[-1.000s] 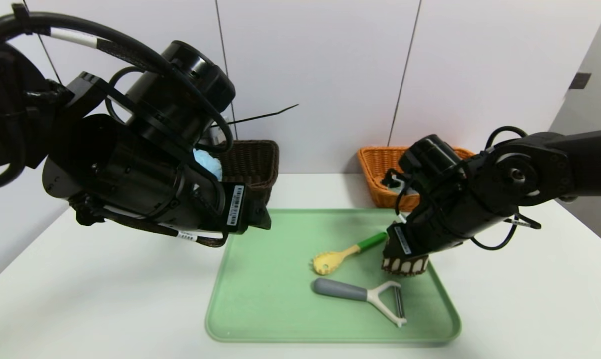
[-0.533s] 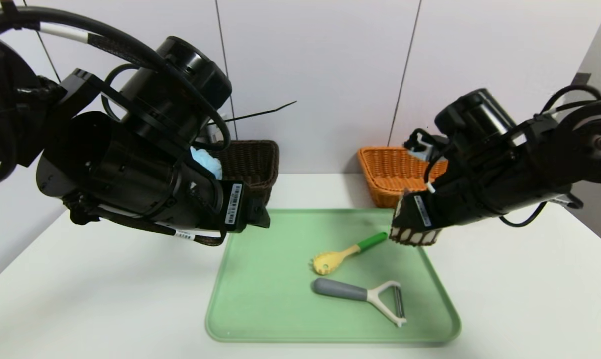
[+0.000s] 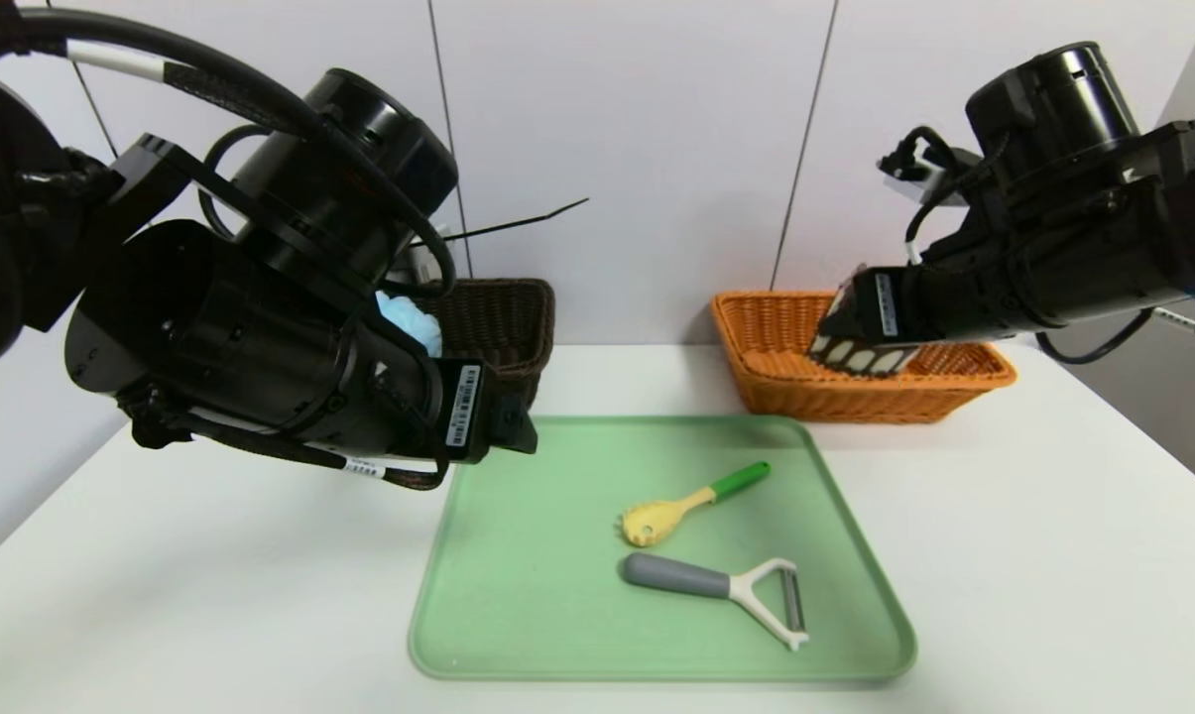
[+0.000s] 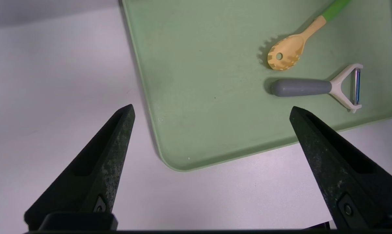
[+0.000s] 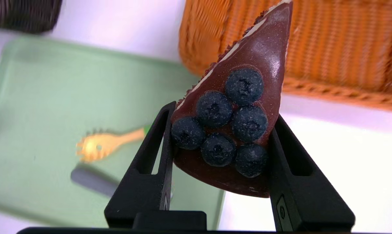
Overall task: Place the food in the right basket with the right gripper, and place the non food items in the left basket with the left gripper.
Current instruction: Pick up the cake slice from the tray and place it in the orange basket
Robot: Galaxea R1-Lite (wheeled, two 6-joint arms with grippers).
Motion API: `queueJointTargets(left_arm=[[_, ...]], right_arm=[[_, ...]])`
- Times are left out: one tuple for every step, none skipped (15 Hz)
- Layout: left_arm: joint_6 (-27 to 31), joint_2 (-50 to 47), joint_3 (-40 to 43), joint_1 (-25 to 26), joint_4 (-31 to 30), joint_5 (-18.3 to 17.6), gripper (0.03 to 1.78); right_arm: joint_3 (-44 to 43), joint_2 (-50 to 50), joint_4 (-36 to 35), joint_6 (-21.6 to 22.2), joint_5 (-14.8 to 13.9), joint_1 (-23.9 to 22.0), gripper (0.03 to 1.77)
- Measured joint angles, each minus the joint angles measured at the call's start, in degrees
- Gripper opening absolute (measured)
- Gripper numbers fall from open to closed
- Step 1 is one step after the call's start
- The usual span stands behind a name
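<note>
Cake slice (image 5: 235, 130) topped with blueberries sits pinched between the right gripper (image 5: 220, 152) fingers, raised over the orange basket (image 3: 785, 382) rim. Left gripper (image 4: 212, 130) hangs with fingers spread wide — below it lie the green tray (image 4: 189, 123), pasta spoon (image 4: 288, 53) and peeler (image 4: 316, 87).

Place: we take it for a lab or test room, not a home kitchen.
Walls: we see plain white panels (image 3: 637, 149) with thin seams.
Surface: a bare white table (image 3: 161, 595).
Staging: a green tray (image 3: 518, 595) with kitchen tools set in front of a brown basket (image 3: 503, 317) and an orange basket (image 3: 776, 377).
Machinery: cabled black robot arms.
</note>
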Motion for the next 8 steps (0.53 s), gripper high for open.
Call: queueJointTargets(left_arm=[[-0.01, -0.02, 0.0, -0.01, 0.02, 0.0, 1.69], [-0.04, -0.05, 0.0, -0.01, 0.05, -0.09, 1.69], [-0.04, -0.06, 0.02, -0.01, 0.02, -0.2, 1.69], [-0.01, -0.06, 0.07, -0.04, 0.02, -0.26, 1.69], [-0.04, -0.06, 0.1, -0.09, 0.02, -0.17, 1.69], [-0.04, -0.06, 0.1, -0.22, 0.02, -0.17, 1.69], [-0.01, -0.09, 0.07, -0.3, 0.02, -0.09, 1.69], [-0.01, -0.09, 0.07, -0.33, 0.02, -0.06, 1.69]], right_arm=[[-0.21, 0.68, -2.34, 0.04, -0.91, -0.63, 0.8], [-0.29, 1.68, -4.57, 0.04, -1.96, -1.35, 0.8], [-0.4, 2.85, -6.56, 0.04, -2.9, -2.12, 0.8], [-0.44, 4.21, -8.79, 0.04, -3.49, -2.84, 0.8], [-0.46, 5.69, -11.25, 0.06, -3.73, -3.62, 0.8], [-0.55, 7.46, -13.92, 0.01, -3.91, -4.52, 0.8], [-0.74, 9.14, -15.91, 0.01, -3.95, -5.33, 0.8], [-1.26, 10.85, -17.14, -0.02, -4.01, -6.14, 0.8]])
